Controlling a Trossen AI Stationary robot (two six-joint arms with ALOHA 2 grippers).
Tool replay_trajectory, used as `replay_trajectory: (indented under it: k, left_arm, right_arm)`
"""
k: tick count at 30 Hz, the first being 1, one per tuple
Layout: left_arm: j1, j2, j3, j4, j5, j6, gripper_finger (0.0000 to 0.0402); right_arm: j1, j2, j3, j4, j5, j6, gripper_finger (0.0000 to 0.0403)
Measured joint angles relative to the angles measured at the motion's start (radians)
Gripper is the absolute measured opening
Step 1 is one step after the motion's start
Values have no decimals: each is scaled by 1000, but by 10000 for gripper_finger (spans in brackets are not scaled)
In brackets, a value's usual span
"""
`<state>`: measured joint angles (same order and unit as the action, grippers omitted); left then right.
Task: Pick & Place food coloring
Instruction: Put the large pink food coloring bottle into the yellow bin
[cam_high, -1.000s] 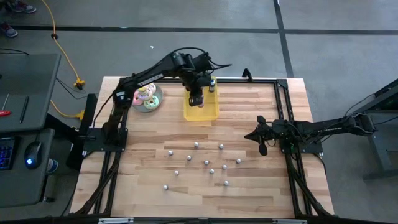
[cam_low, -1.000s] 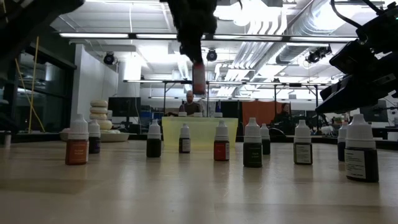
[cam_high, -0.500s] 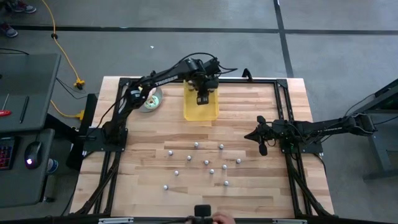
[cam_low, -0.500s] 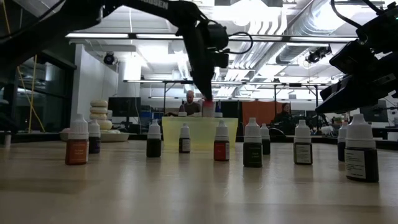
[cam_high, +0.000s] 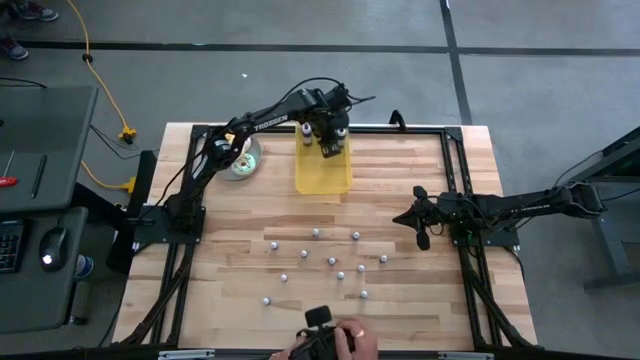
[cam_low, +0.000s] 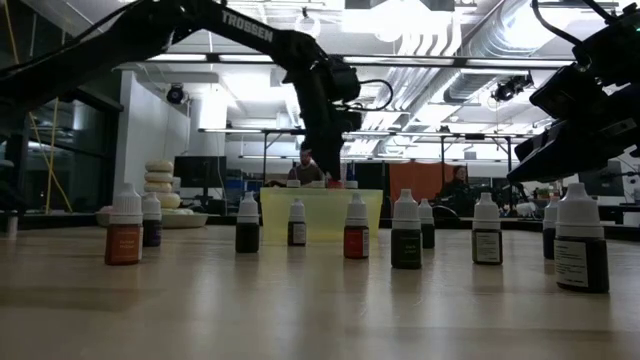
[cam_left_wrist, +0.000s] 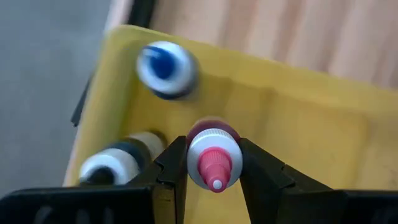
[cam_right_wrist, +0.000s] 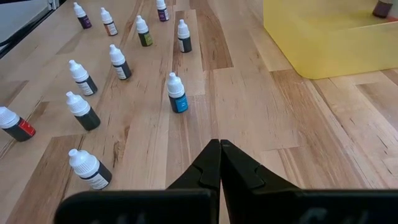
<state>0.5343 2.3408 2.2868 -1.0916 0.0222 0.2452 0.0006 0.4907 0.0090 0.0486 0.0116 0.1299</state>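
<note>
Inside the glossy yellow rectangular plastic tray (cam_left_wrist: 292, 124), the left gripper (cam_left_wrist: 213, 163) clenches a small red-tipped, white-capped dropper bottle (cam_left_wrist: 214, 158), while the right gripper (cam_right_wrist: 219, 163) rests pinched together nearby.

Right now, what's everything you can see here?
loose bottles: about eleven, white caps, mixed bodies, table's near half
tray bottles: three, one blue-topped, two white-capped, tray's far end
red bottle: one, pink tip, held over tray
yellow tray: one, far middle
donut plate: one, left of tray, partly hidden
table: one, pale wood
person's hands: two, near edge, holding something dark
left gripper: jaws shut on red bottle
right gripper: jaws shut, empty, right side
</note>
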Motion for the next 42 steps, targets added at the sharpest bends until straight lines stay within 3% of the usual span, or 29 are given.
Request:
replay_trajectory:
  k: [5, 8, 23, 42]
  left_arm:
    - [17, 2, 0, 23, -26, -154, 103]
    - [18, 2, 0, 43, -6, -168, 110]
    - [44, 4, 0, 64, -37, 109, 116]
    - [54, 5, -41, 94, 14, 117, 118]
  right_arm:
    - [0, 0, 0, 0, 0, 0, 0]
    - [0, 0, 0, 0, 0, 0, 0]
    - [0, 0, 0, 0, 0, 0, 0]
    - [0, 0, 0, 0, 0, 0, 0]
